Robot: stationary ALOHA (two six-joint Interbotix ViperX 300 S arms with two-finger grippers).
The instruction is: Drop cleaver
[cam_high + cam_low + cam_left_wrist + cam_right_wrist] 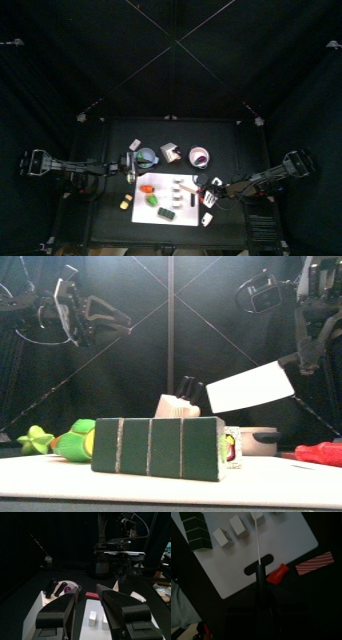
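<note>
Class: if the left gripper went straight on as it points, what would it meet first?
Likely the small white block on the flat white board, though depth is unclear.

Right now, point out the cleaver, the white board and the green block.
cleaver (250, 388): front view, middle of the pale blade.
white board (283, 540): right wrist view, bare surface.
green block (154, 446): front view, its front face.

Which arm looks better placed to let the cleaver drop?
Right. The right gripper holds the cleaver in the air above the table, while the left gripper stands open and empty.
</note>
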